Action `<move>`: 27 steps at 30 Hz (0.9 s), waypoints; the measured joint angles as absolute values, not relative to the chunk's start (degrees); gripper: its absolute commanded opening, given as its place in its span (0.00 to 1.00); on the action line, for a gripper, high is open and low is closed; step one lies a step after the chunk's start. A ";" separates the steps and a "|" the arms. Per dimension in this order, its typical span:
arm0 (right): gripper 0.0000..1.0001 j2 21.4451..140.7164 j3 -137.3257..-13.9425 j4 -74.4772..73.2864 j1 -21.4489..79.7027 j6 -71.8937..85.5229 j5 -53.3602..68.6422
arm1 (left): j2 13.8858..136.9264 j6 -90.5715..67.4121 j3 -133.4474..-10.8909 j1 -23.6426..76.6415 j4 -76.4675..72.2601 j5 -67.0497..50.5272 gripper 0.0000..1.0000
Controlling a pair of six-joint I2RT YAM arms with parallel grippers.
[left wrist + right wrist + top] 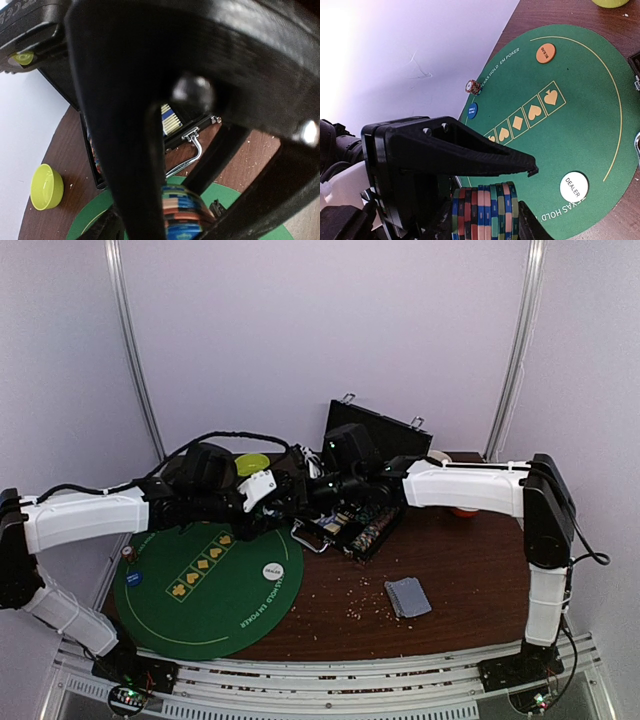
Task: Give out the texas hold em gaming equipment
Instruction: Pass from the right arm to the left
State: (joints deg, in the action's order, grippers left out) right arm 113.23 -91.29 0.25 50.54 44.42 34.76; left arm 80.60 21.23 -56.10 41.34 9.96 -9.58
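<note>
A stack of multicoloured poker chips [485, 212] hangs on edge over the green poker mat [580, 100], with black fingers at both ends. It also shows low in the left wrist view [187, 212], between the left fingers. My left gripper [296, 502] is shut on this stack. My right gripper [318, 496] meets it there; its upper finger [470, 150] sits just above the chips with a gap, and its other finger is hidden. The white dealer disc [574, 186] lies on the mat. A pile of grey-blue-backed cards [407, 597] lies on the brown table.
The open black case [350, 525] with chips stands behind the grippers, its metal handle [195, 150] by the mat edge. The lime bowl [46, 186] is at the back left. A small chip stack [473, 87], a blue disc [473, 110] and an orange disc [545, 53] sit on the mat.
</note>
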 measured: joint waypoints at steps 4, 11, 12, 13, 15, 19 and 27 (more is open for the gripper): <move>0.00 113.23 -91.29 0.58 50.57 44.60 34.81 | 81.32 20.40 -56.99 41.34 9.50 -10.24 0.70; 0.00 113.23 -91.35 1.17 50.70 45.69 34.54 | 81.69 19.51 -57.71 41.58 8.99 -11.62 0.26; 0.00 113.23 -91.35 1.26 50.70 46.26 34.33 | 81.69 19.92 -57.71 41.69 9.02 -11.22 0.17; 0.00 113.23 -91.35 1.26 50.65 46.52 34.22 | 81.73 20.45 -57.71 41.69 8.97 -11.29 0.07; 0.00 113.23 -91.35 1.39 50.65 46.48 34.24 | 81.73 20.01 -57.76 41.65 9.06 -11.33 0.00; 0.00 113.23 -91.35 1.37 50.65 46.28 34.24 | 81.73 19.94 -57.78 41.63 9.10 -11.33 0.00; 0.43 113.23 -91.33 -0.21 50.39 44.82 34.02 | 82.08 19.90 -57.93 41.93 10.98 -10.92 0.00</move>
